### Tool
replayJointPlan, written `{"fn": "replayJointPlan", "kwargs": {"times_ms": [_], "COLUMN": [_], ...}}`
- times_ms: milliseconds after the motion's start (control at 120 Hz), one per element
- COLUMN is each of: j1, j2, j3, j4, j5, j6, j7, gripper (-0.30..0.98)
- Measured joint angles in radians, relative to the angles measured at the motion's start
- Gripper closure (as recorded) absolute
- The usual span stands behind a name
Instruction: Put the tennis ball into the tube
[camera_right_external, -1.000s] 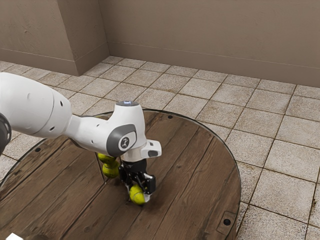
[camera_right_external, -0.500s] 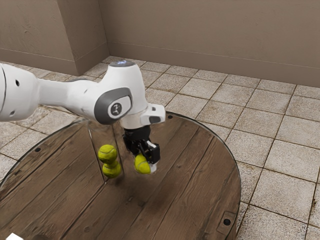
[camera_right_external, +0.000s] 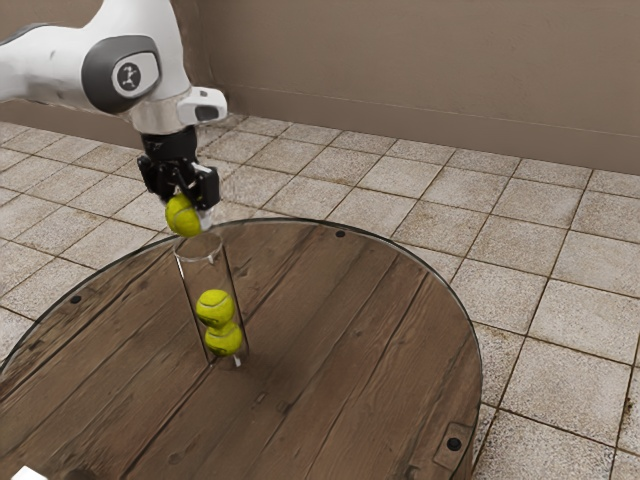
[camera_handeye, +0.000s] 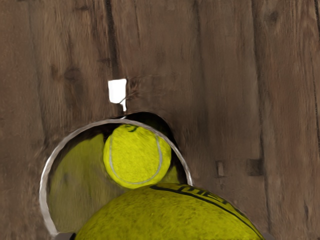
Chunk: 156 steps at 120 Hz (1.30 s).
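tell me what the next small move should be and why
I'd probably have the pincer nudge the held ball sideways to centre it over the tube before lowering: the ball hangs above the rim, but in the wrist view it sits off to one side of the opening, overlapping the rim.

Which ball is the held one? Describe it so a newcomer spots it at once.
On the round table stands a clear tube. Just above its rim, the gripper holds a yellow-green ball. The two alike balls are stacked inside the tube; this one is outside it.
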Motion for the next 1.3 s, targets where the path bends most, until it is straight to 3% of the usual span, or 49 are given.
{"fn": "replayJointPlan", "kwargs": {"times_ms": [67, 117, 267, 492, 867, 1167, 1300], "j1": [0.126, 0.159, 0.081, 0.094, 0.073, 0.079, 0.071], "j2": [-0.041, -0.067, -0.07, 0.044, 0.106, 0.038, -0.054], "j3": [-0.028, -0.034, -0.03, -0.028, -0.031, -0.028, -0.029], "j4": [-0.04, -0.067, -0.082, 0.011, 0.056, 0.043, 0.041], "j5": [-0.009, -0.013, -0.015, -0.019, -0.033, -0.071, -0.029], "j6": [-0.016, -0.024, -0.039, -0.048, -0.035, -0.026, -0.038], "j7": [0.009, 0.015, 0.027, 0.044, 0.061, 0.068, 0.071], "gripper": [0.31, 0.31, 0.3, 0.3, 0.29, 0.07, 0.04]}}
